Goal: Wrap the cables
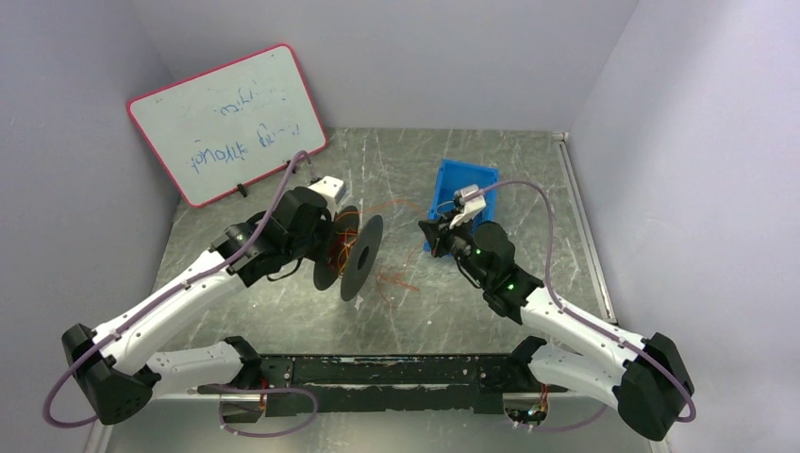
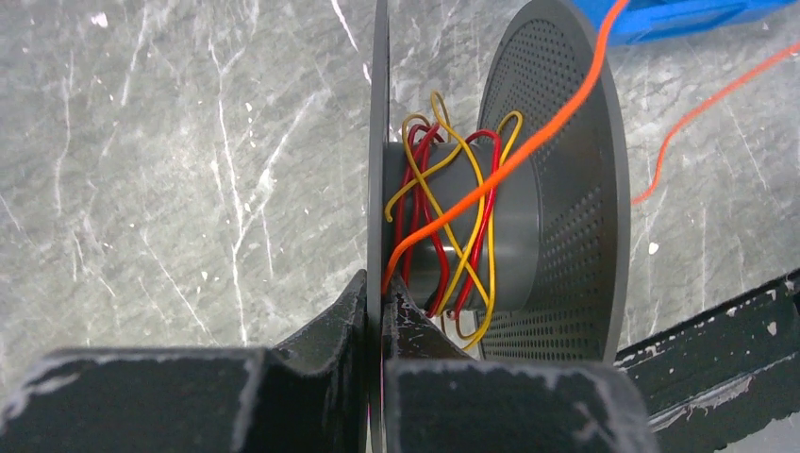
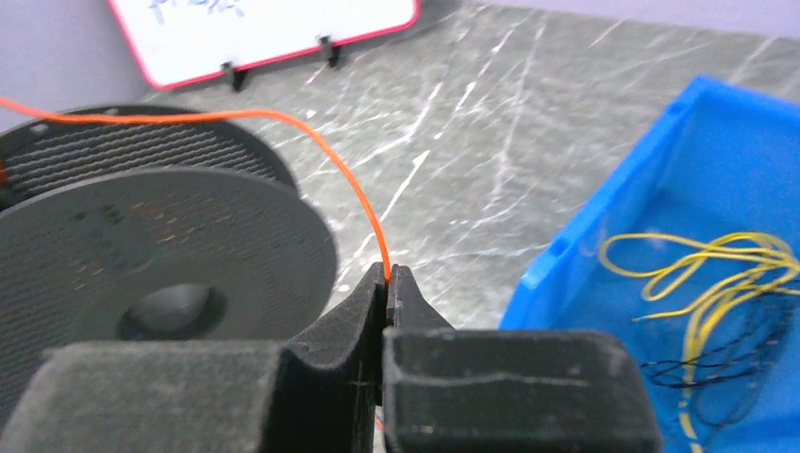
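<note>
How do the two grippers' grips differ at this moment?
The left gripper clamps a disc of the spool by its rim; the right gripper pinches the thin orange cable. The left sits at the spool, while the right stands off beside the blue bin, with the cable arcing between them. Both are shut.

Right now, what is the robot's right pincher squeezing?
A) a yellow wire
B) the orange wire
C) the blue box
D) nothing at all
B: in the right wrist view the right gripper is closed on the orange wire, while the yellow wires lie loose in the blue bin.
</note>
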